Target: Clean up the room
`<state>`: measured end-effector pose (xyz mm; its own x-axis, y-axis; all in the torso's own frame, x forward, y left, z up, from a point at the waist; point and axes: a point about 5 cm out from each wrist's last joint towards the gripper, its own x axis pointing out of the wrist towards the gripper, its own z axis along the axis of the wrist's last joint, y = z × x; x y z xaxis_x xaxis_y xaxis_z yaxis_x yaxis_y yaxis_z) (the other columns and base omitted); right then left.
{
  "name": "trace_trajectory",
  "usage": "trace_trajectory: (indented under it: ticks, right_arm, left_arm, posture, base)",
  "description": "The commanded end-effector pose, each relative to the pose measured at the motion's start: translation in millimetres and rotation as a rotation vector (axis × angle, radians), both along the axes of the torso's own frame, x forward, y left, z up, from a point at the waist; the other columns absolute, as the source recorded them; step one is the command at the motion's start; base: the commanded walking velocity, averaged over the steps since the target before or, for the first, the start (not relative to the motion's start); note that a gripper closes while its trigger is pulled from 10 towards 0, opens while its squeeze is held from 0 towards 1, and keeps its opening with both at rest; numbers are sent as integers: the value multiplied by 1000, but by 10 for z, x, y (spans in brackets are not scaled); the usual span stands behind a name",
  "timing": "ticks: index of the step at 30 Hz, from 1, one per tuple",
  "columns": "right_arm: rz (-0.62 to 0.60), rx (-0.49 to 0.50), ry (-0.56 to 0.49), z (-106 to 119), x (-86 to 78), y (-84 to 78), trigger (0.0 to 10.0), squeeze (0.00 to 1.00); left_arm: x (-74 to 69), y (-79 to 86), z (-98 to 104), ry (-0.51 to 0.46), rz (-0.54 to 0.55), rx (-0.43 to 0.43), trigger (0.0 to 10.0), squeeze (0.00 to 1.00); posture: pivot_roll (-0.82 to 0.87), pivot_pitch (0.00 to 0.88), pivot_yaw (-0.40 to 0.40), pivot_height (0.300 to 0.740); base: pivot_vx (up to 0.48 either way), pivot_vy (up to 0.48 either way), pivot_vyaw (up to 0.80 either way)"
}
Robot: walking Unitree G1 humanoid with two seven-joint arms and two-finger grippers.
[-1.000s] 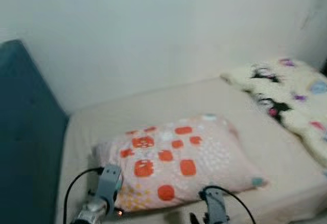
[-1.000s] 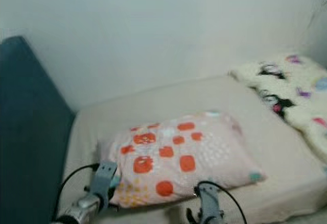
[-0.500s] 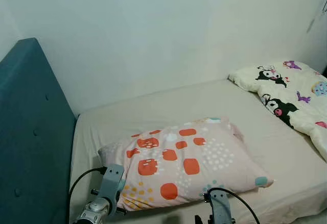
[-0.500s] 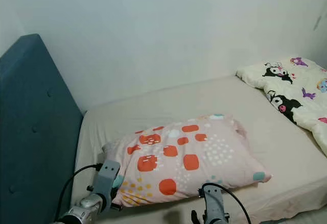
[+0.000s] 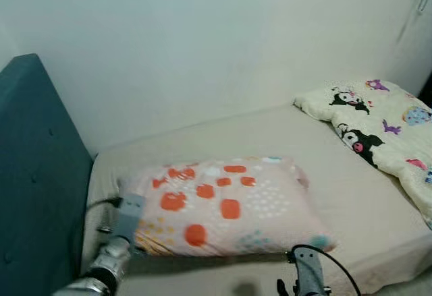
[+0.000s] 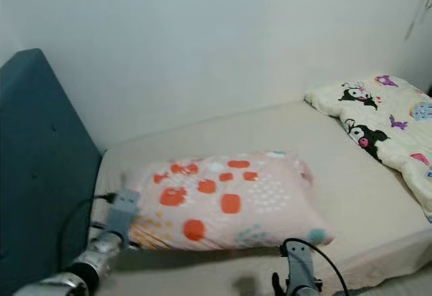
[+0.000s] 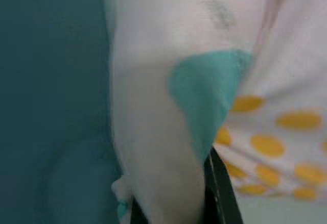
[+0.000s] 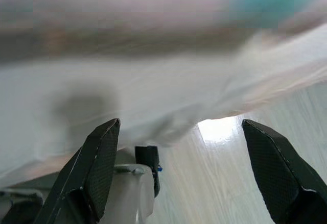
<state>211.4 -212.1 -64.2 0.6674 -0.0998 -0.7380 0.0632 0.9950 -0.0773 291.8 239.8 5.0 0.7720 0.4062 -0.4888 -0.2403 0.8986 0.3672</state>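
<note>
A pink pillow (image 5: 223, 205) with orange patches lies across the beige bed (image 5: 270, 131), its left end near the teal headboard (image 5: 34, 174). My left gripper (image 7: 171, 208) is shut on the pillow's left corner (image 5: 138, 232), and pillow fabric with a teal patch (image 7: 204, 96) bulges out from between its black fingers (image 7: 220, 193). The right arm's wrist (image 5: 307, 272) hangs low in front of the bed. My right gripper (image 8: 179, 127) is open with nothing between its fingers (image 8: 94, 173), facing the sheet at the bed's front edge below the pillow.
A cream blanket (image 5: 378, 121) printed with cartoon figures covers the bed's right end. A pale wall runs behind the bed. Light wooden floor (image 8: 230, 183) shows under the bed's edge.
The left gripper has pulled the pillow's corner up and toward the headboard, and the pillow has slid left with it. The right wrist sits a little further right. The camera has shifted slightly.
</note>
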Motion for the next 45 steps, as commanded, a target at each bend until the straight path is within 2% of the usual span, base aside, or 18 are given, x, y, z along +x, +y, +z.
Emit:
trace_trajectory:
  ticks: [1,4,6,8,9,12,15,22,25,31,36,37,38,39,40,41,42,45]
  right_arm:
    - [-7,5,-26,29,48,15,10000,0]
    - [-8,6,-31,35,57,13,10000,0]
    - [-9,8,-39,42,68,22,10000,0]
    - [-9,9,-41,44,74,28,10000,0]
    - [-4,12,-47,53,92,41,10000,0]
    - [4,15,-54,67,117,52,10000,0]
    - [16,17,-61,86,150,63,10000,0]
    - [15,9,-77,134,218,36,10000,0]
    - [16,-10,-99,184,272,-17,10000,0]
    - [54,-33,-122,240,332,-57,10000,0]
    - [57,-25,-137,264,359,-62,10000,0]
    - [59,-21,-140,265,361,-55,10000,0]
    - [59,-21,-140,265,361,-55,10000,0]
    - [61,-17,-142,262,360,-42,10000,0]
    - [61,-17,-142,262,360,-42,10000,0]
    - [63,-13,-142,256,357,-25,10000,0]
    - [63,-13,-142,256,357,-25,10000,0]
    - [70,1,-143,241,347,22,10000,0]
  left_arm:
    - [-143,283,-20,18,155,37,10000,0]
    - [-263,390,-78,42,222,35,10000,0]
    - [-629,567,-279,127,345,36,10000,0]
    - [-769,605,-353,161,382,38,10000,0]
    - [-1019,610,-503,240,401,34,10000,0]
    - [-1211,585,-615,308,395,39,10000,0]
    - [-1373,520,-722,377,379,22,10000,0]
    - [-1424,259,-857,458,210,-34,10000,0]
    - [-1255,-23,-876,413,58,-131,10000,0]
    - [-1044,-269,-833,363,-77,-181,10000,0]
    - [-671,-515,-655,220,-182,-266,10000,0]
    - [-500,-621,-546,150,-238,-294,10000,0]
    - [-500,-621,-546,150,-238,-294,10000,0]
    - [-290,-763,-391,65,-319,-333,10000,0]
    - [-290,-763,-391,65,-319,-333,10000,0]
    - [-92,-902,-214,-15,-413,-340,10000,0]
    - [-92,-902,-214,-15,-413,-340,10000,0]
    - [376,-1319,362,-223,-705,-268,10000,0]
  posture:
    - [-87,15,63,740]
    - [-84,17,62,740]
    - [-76,22,60,740]
    - [-76,22,60,740]
    - [-65,26,55,740]
    - [-60,25,50,740]
    - [-58,25,48,740]
    - [-53,21,41,740]
    - [-60,21,44,740]
    - [-70,28,47,740]
    - [-77,34,50,740]
    - [-78,35,51,740]
    - [-78,35,51,740]
    - [-77,38,52,740]
    - [-77,38,52,740]
    - [-80,42,56,740]
    - [-80,42,56,740]
    - [-86,47,62,740]
  base:
    - [0,0,0]
    - [0,0,0]
    - [0,0,0]
    - [0,0,0]
    - [0,0,0]
    - [0,0,0]
    - [0,0,0]
    - [0,0,0]
    - [0,0,0]
    - [0,0,0]
    - [0,0,0]
    - [0,0,0]
    - [0,0,0]
    - [0,0,0]
    - [0,0,0]
    - [0,0,0]
    - [0,0,0]
    - [0,0,0]
